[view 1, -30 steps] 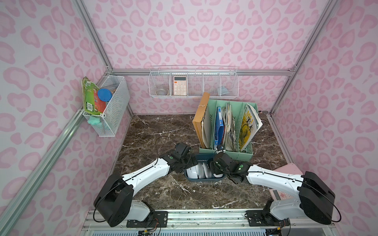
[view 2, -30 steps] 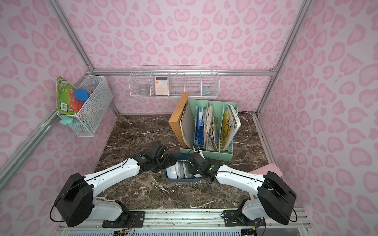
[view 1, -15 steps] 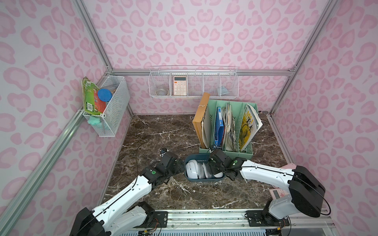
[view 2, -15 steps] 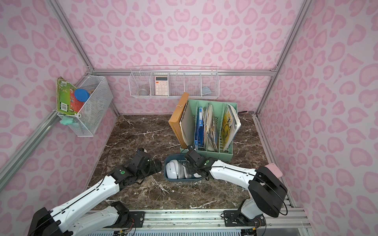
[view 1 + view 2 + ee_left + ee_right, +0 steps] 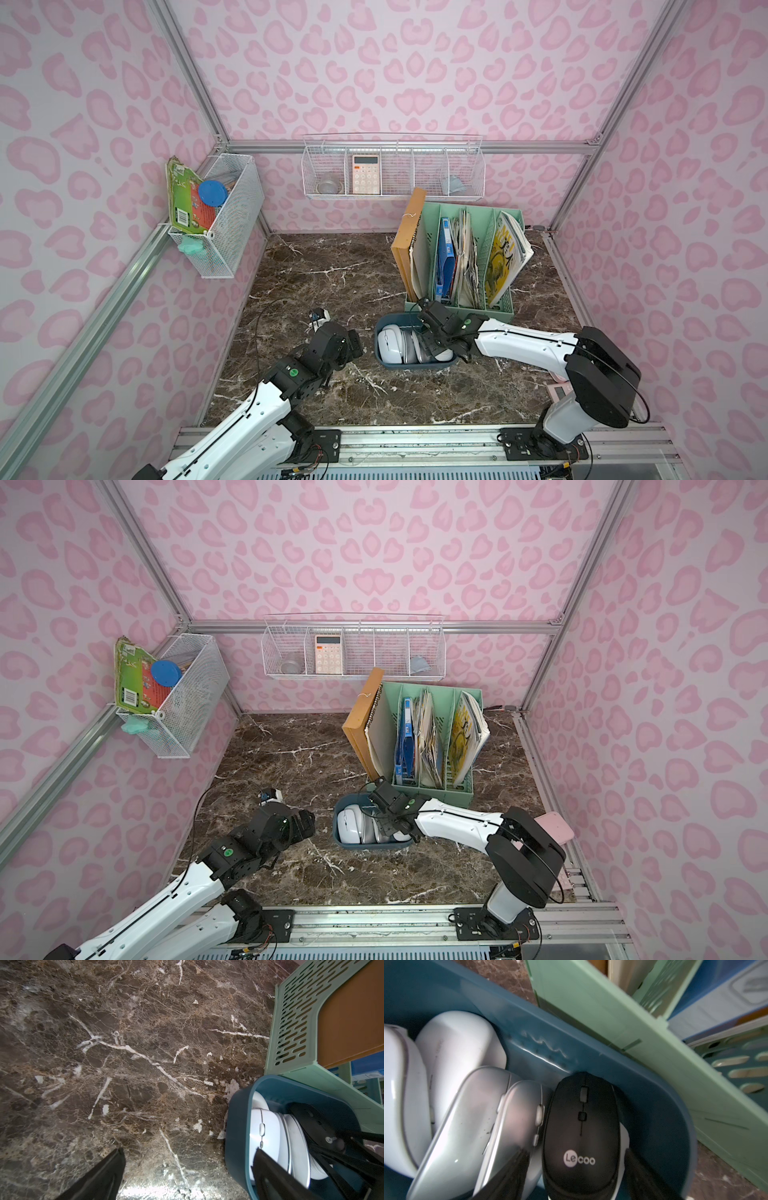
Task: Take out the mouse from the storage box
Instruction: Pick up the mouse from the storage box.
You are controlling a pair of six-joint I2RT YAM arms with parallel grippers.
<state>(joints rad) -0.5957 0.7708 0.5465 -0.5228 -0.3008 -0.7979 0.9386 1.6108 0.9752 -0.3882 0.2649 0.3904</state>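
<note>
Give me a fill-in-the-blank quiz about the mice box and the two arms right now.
The right end effector straddles the ___ mouse.
The storage box sits beside the ___ file organiser.
The left end effector, above the table, is ___.
The back wire basket holds a ___ with number keys.
Missing: black; mint-green; open; calculator.

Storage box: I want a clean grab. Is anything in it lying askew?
Yes. In the storage box, the silver mice stand tilted on edge, leaning on each other, and the black mouse sits atop a white mouse.
</note>
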